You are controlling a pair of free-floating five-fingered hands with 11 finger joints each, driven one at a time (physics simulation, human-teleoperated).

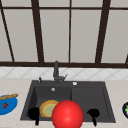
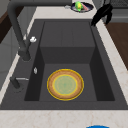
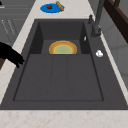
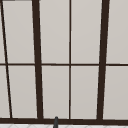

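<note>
The left hand (image 1: 34, 113) hangs at the sink's (image 1: 105, 100) near left edge, its finger posture unclear. The right hand (image 1: 93, 113) hovers over the near right rim, fingers loosely spread, grasping nothing. A yellow plate (image 1: 47, 108) lies in the left basin, behind a red ball (image 1: 67, 114).

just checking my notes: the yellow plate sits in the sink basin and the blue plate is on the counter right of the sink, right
Not quite. The yellow plate does sit in the sink basin, but the blue plate is on the counter left of the sink, as the front view shows.
</note>
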